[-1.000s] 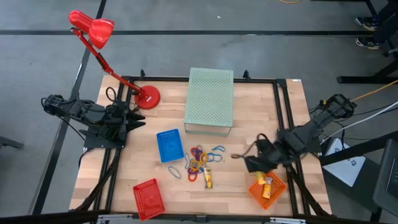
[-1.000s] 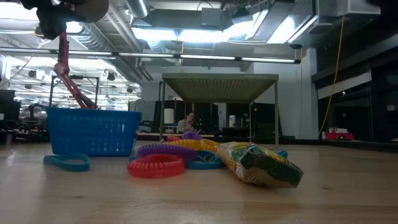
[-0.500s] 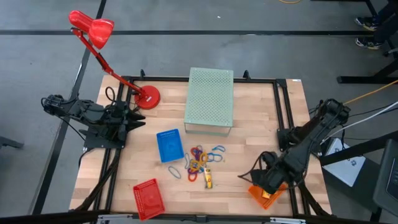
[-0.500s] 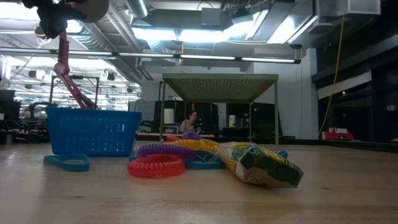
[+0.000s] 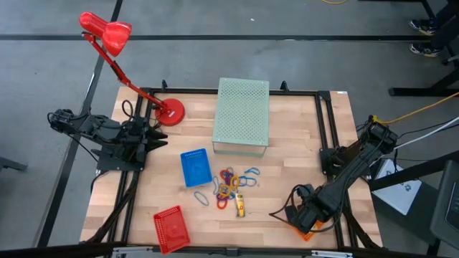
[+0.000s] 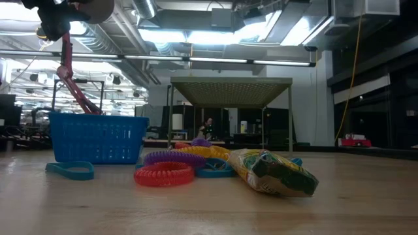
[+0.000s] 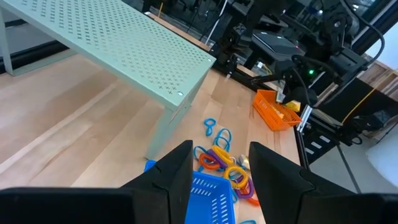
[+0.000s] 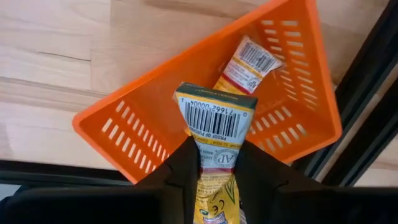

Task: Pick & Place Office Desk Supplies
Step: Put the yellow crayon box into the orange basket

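I hold the yellow packet (image 8: 214,134) in my right claw (image 8: 216,163), over the orange basket (image 8: 134,134), ready to drop; my left claw (image 7: 218,163) waits part open.

We see our right gripper (image 8: 214,163) over the orange basket (image 8: 134,134), its two dark fingers (image 8: 180,177) pinching a yellow packet (image 8: 214,134) w/ a barcode label on the end toward 12 o'clock. A 2nd yellow packet (image 8: 245,62) lies inside the basket at approx. 1 o'clock from the held one. The basket sits on the wood tabletop (image 8: 56,59); a black frame rail (image 8: 367,130) runs just beside it.
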You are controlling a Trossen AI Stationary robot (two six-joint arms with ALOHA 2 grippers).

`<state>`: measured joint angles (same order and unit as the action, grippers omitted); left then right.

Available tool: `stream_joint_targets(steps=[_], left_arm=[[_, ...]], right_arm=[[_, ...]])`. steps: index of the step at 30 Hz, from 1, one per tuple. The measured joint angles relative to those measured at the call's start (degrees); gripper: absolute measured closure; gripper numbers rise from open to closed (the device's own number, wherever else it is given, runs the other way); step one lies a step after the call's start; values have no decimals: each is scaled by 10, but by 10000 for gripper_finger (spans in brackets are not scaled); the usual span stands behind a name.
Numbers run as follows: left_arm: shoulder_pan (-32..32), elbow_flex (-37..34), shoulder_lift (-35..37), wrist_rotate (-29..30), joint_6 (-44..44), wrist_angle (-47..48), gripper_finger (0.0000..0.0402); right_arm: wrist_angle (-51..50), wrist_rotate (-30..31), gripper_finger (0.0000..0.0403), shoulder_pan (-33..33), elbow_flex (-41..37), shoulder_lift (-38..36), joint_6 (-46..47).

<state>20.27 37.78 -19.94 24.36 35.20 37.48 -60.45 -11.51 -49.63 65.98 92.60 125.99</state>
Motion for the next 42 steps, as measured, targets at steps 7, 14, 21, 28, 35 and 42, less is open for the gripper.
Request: stream_joint_targets(steps=[7,14,21,28,35,42], left_arm=[[0,0,0,0,1,0,249],[0,0,0,0,2,0,249],[0,0,0,-1,11,0,249],[0,0,0,-3,17,-1,249],[0,0,0,-3,24,-1,249],[0,0,0,-1,30,0,249]], right_arm=[[6,-1,225,2,0,0,9],[14,26,186,5,0,-2,25],[81,230,194,34,0,-28,22],[279,400,202,113,0,-31,-116],[338,269,202,211,1,-4,-217],[332,150,202,269,0,36,-234]])
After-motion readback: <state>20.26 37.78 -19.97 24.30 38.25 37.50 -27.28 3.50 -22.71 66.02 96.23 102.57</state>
